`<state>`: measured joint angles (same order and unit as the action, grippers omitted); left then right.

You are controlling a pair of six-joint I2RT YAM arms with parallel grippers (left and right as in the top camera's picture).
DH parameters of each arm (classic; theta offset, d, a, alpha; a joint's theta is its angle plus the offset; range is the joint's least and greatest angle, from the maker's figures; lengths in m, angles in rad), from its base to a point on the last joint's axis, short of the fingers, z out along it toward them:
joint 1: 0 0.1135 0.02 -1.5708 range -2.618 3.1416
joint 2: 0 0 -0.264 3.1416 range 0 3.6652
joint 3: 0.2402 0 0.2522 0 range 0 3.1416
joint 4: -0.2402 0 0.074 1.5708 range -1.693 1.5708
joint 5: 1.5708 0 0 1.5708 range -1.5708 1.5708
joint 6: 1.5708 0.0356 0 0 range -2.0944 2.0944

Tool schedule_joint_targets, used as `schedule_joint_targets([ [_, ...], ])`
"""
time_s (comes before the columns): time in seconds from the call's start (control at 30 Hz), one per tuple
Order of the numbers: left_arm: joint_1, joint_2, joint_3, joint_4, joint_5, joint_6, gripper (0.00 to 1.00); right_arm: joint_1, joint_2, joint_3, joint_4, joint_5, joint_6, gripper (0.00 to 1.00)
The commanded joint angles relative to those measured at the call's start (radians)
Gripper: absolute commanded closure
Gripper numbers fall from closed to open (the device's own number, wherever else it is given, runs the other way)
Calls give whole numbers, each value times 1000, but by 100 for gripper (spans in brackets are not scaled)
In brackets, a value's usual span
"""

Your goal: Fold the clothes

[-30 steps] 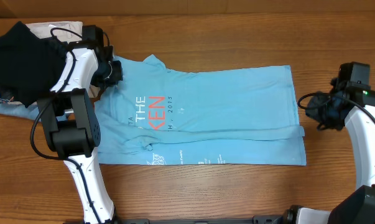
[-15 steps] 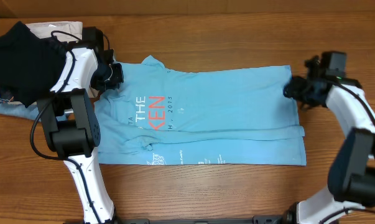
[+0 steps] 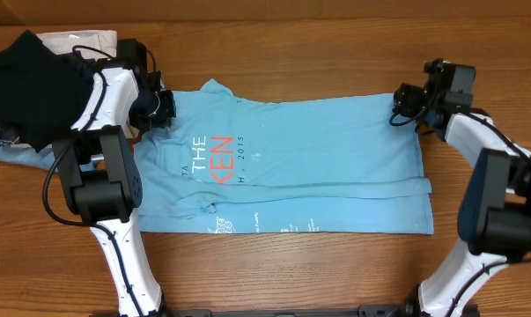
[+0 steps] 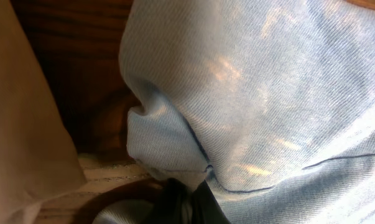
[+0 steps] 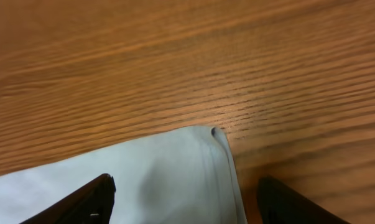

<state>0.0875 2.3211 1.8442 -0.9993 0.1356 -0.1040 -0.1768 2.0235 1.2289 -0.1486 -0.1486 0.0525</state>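
The sky-blue T-shirt (image 3: 300,163) with orange-red lettering lies flat across the table, its front strip folded up. My left gripper (image 3: 162,107) is at the shirt's far left corner and shut on a fold of the blue cloth (image 4: 175,168). My right gripper (image 3: 401,107) is open at the shirt's far right corner. In the right wrist view its fingers straddle that corner (image 5: 193,168), one finger over the cloth and one over bare wood.
A black garment (image 3: 32,84) lies at the far left on beige cloth (image 3: 67,40) and blue denim (image 3: 5,150). Beige cloth also shows in the left wrist view (image 4: 19,124). Wooden table (image 3: 335,53) all round.
My right arm has swung from the right side in and back to the shirt's far right corner. The left gripper has stayed at the far left corner.
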Motion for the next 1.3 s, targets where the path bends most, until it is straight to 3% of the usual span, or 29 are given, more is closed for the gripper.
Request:
schedule_joint_targets([
  [0.0,-3,20,4,0,23,-17,96,-3,45,24,47,13,6,23],
  [0.3,-4,20,4,-2,23,-35,96,-3,100,24,158,13,2,24],
  [0.4,-3,20,4,-2,23,-35,96,-3,121,24,162,13,3,30],
  [0.47,-3,20,4,-3,23,-35,96,-2,130,24,163,13,3,41],
  [0.5,-3,20,4,-3,23,-35,96,-2,132,24,165,13,3,54],
  [0.57,-4,20,4,-2,23,-35,96,-2,132,24,174,13,3,70],
  [0.77,-3,20,4,-3,23,-35,96,-2,131,24,170,14,5,92],
  [1.0,-3,20,15,-11,23,-35,96,-20,84,39,124,32,79,96],
  [1.27,9,19,165,-120,23,-35,96,-29,-52,158,-106,108,77,96],
])
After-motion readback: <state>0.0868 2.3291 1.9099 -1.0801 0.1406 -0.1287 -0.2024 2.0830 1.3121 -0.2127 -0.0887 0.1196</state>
